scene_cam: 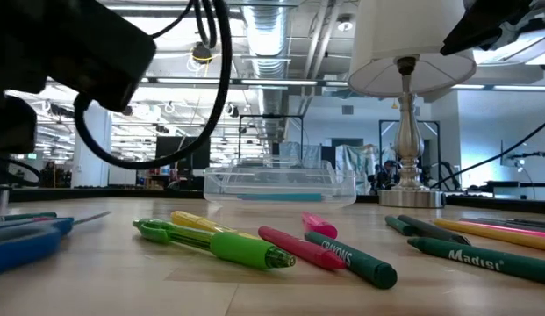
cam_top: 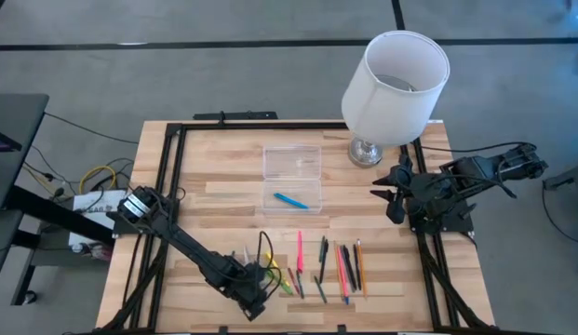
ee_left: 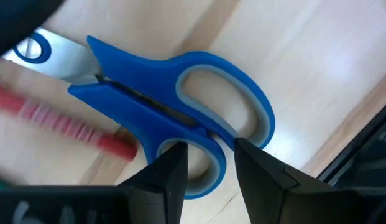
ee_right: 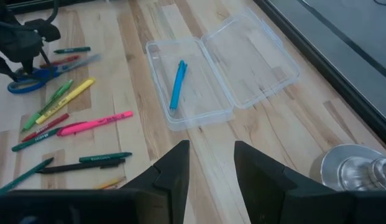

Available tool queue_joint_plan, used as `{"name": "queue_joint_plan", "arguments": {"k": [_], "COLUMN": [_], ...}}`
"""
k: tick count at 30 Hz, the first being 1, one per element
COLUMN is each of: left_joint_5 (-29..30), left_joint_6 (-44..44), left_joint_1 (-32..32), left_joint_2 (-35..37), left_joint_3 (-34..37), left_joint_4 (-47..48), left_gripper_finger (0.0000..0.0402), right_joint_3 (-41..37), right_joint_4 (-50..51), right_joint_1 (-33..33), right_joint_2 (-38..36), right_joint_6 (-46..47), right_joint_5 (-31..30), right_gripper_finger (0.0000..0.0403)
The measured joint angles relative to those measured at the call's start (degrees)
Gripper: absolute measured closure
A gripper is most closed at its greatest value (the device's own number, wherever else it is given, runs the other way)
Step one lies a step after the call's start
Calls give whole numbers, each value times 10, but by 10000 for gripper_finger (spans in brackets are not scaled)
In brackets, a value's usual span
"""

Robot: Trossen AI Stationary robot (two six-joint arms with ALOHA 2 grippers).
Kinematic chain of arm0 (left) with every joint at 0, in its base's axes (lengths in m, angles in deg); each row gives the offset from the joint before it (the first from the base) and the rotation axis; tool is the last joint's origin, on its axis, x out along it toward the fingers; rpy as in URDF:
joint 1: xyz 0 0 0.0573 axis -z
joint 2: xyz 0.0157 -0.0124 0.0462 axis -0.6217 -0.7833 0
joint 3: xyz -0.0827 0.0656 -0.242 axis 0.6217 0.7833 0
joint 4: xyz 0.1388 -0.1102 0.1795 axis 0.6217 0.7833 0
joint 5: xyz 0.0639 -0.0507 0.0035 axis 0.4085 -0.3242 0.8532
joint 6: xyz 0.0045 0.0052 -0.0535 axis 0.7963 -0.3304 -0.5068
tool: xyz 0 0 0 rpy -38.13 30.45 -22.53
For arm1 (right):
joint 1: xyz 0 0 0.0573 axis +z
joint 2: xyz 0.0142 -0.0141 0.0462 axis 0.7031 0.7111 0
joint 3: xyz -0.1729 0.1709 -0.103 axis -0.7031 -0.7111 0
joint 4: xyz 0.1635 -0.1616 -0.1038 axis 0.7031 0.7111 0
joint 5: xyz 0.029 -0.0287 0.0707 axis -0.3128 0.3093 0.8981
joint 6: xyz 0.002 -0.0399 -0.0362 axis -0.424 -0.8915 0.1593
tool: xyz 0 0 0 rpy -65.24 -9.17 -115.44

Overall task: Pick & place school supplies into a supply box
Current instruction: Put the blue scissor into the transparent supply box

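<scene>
The left pincer (ee_left: 208, 165) straddles one handle loop of the blue scissors (ee_left: 174, 106) lying on the worktop (cam_top: 214, 177), a red pen (ee_left: 62, 121) just beside the blades. The open supply box (ee_right: 199, 74), holding one blue pen (ee_right: 177, 84), lies beyond the scattered markers (ee_right: 68, 99) near the lamp (cam_top: 396, 84); the right pincer (ee_right: 211, 165) hovers parted beside it, empty.

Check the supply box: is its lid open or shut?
Open. The supply box has its lid folded flat on the table beside the tray, with one blue pen inside.
</scene>
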Motion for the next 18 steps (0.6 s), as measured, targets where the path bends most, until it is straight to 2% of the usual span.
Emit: {"name": "queue_joint_plan", "arguments": {"k": [3,8,13,18], "left_joint_5": [-10,-5,-4,-37], "left_joint_6": [14,-62,-88,-108], "left_joint_1": [2,1,0,-1], "left_joint_2": [1,4,3,2], "left_joint_3": [0,2,5,5], "left_joint_4": [13,5,-26,-32], "left_gripper_finger": [278,278,278,278], "right_joint_3": [0,0,0,0], "right_joint_4": [0,0,0,0], "right_joint_1": [0,0,0,0], "right_joint_2": [0,0,0,2], "right_joint_6": [0,2,0,0], "right_joint_5": [0,0,0,0], "right_gripper_finger": [285,285,285,285]}}
